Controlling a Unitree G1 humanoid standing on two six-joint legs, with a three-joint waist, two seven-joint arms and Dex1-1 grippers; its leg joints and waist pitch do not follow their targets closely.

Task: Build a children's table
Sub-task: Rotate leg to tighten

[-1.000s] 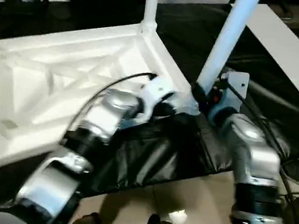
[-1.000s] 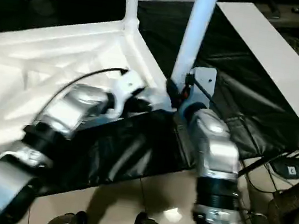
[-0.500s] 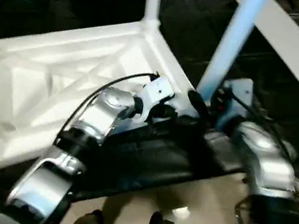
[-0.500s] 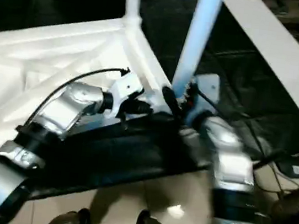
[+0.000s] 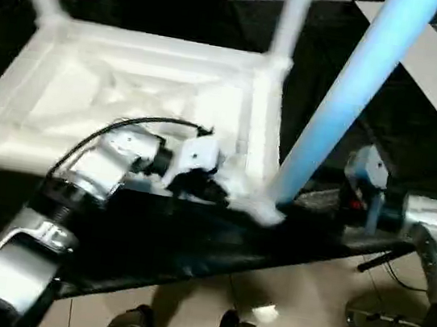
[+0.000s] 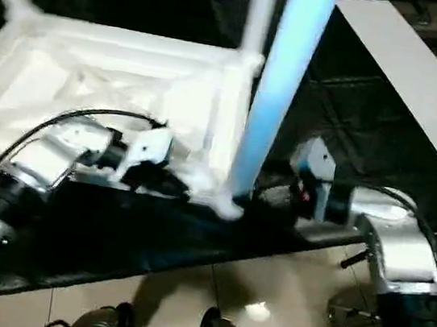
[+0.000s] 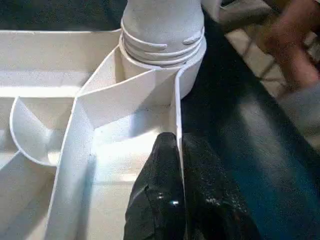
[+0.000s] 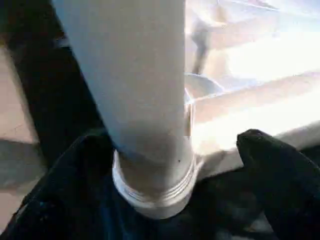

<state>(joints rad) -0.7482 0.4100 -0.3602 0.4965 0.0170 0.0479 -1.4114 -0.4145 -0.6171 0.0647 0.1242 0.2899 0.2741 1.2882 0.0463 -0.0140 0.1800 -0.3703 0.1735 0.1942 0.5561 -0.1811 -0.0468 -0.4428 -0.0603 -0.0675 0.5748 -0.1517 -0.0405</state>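
White moulded plastic, so probably light and stiff but slick. Table top (image 5: 130,94) upside down on the black cover (image 5: 191,241), near leg (image 5: 349,101) standing in its corner socket. Left gripper (image 7: 176,165) pinched on the side rim (image 7: 176,107), right gripper (image 8: 165,165) gaping around the leg base (best grabbed low, near the threads).

No words, numbers or signs can be read. Nothing is written on the white plastic or the black cover that can be made out.
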